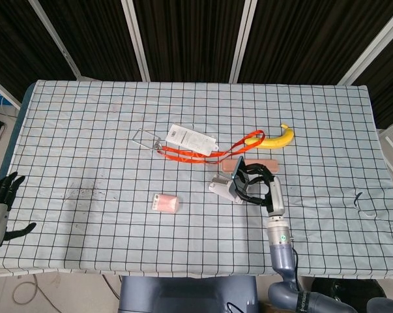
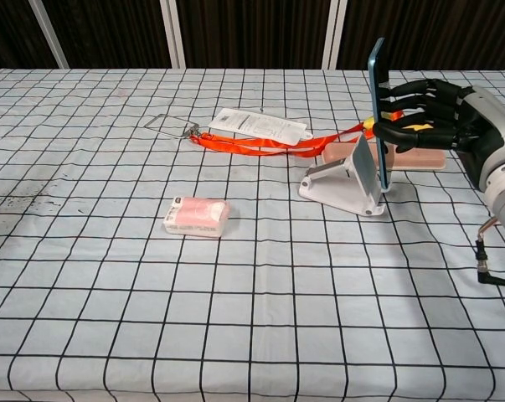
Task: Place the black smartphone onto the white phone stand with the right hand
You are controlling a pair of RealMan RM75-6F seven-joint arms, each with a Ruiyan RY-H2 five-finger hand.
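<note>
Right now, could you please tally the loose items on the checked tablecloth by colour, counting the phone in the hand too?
Black: 1, the black smartphone held by the right hand
White: 2, white phone stand, white printed packet
Pink: 2, pink wrapped pack, pink flat bar
Orange: 1, orange lanyard strap
Yellow: 1, yellow banana
Total: 7

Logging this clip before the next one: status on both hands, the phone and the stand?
Right hand grips black smartphone, upright at white phone stand, not released. Left hand empty, off table edge. Pink bar just behind stand.
</note>
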